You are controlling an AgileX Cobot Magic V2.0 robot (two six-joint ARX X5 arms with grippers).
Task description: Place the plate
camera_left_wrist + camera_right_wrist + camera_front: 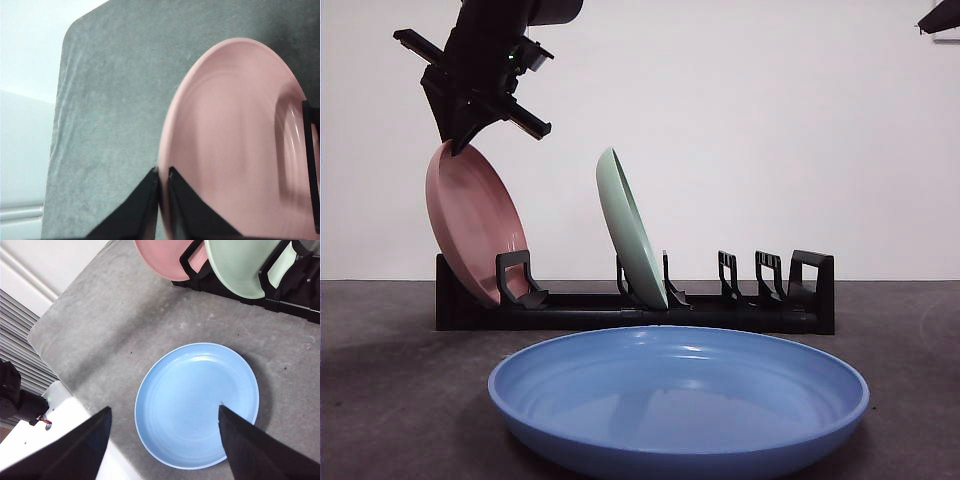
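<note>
A pink plate (472,226) leans on edge in the left end slot of the black dish rack (640,305). My left gripper (455,143) is shut on the pink plate's top rim; in the left wrist view the two jaws pinch the plate's edge (162,172). A green plate (630,230) stands in a middle slot. A blue plate (678,398) lies flat on the table in front of the rack, and also shows in the right wrist view (197,402). My right gripper (165,412) is open, high above the blue plate.
The rack has several free slots to the right of the green plate (760,280). The grey table mat (400,400) ends near a white edge in the right wrist view (60,415). A black arm tip (940,15) shows at the top right corner.
</note>
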